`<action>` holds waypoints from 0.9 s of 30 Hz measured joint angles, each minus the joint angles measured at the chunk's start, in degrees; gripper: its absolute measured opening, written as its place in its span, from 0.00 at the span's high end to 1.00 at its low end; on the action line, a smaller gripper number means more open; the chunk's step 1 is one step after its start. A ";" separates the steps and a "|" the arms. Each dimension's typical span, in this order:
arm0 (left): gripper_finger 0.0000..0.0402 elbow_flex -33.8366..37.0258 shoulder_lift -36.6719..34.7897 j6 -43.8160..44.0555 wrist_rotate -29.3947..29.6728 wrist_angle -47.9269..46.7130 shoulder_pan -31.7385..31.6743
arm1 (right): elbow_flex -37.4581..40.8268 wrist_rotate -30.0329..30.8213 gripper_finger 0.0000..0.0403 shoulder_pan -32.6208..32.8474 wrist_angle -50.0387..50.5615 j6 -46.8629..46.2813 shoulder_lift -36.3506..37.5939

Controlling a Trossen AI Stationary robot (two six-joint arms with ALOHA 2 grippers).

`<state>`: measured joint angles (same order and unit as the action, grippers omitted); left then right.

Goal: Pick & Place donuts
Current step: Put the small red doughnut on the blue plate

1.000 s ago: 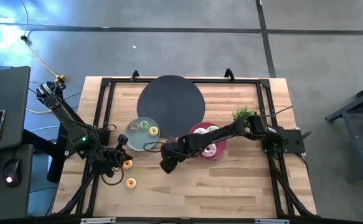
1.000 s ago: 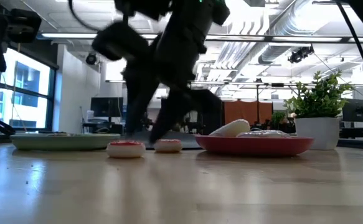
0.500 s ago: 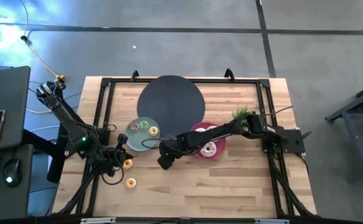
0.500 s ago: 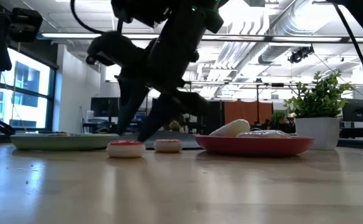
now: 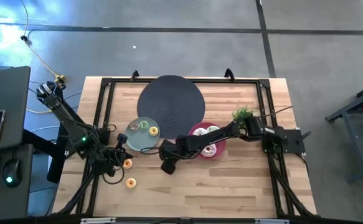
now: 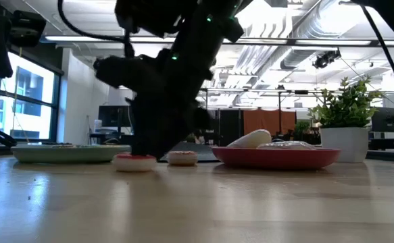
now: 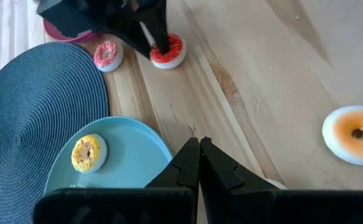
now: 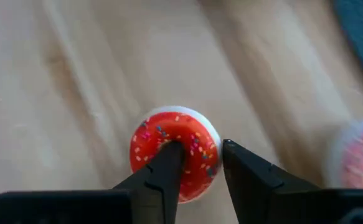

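Observation:
A small red-iced donut [image 8: 159, 132] with sprinkles lies flat on the bare wood [image 6: 134, 162]. My right gripper [image 8: 200, 148] is open and down over it near the table's middle [image 5: 167, 167]. A tiny pink donut [image 7: 108, 56] lies close beside the red one. Two orange donuts [image 5: 127, 163] [image 5: 130, 183] lie on the wood near the left arm. My left gripper [image 7: 198, 146] is shut, holds nothing, and waits by the light-blue plate [image 5: 142, 138], which carries a yellow donut [image 7: 85, 153]. The pink plate [image 5: 197, 129] holds larger donuts. My right gripper comes at the red donut from above, pointing down. One fingertip [image 8: 169, 152] stands in the hole and the other [image 8: 230, 149] outside the rim, with the ring's side [image 8: 201, 155] between them. Whether the fingers touch it I cannot tell. The donut lies flat on the table.
A dark round placemat [image 5: 170, 102] lies at the far middle. A small potted plant [image 5: 243, 114] stands right of the pink plate. A black frame [image 5: 103, 106] runs along the table's edges. Bare wood stretches along the near side.
My right gripper has come down from above the table onto the red donut, ending with its fingers astride the ring. The donuts have stayed where they were.

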<state>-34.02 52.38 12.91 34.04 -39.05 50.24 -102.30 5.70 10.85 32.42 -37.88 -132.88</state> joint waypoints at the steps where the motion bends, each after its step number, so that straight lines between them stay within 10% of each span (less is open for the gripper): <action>1: 1.00 0.00 0.02 0.45 -0.02 -0.22 0.00 | 0.00 -0.14 0.74 0.21 -1.49 1.34 -0.20; 11: 1.00 0.00 -0.40 3.95 0.33 -1.39 0.02 | -1.86 0.40 0.98 0.13 -7.62 6.18 0.32; 27: 1.00 -6.20 -15.44 -9.18 13.28 -6.79 0.02 | -10.99 -0.87 0.96 -8.49 -11.55 12.39 -3.63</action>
<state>-40.22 36.94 3.73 47.32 -45.84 50.26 -113.29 4.84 2.36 20.87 -25.48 -136.51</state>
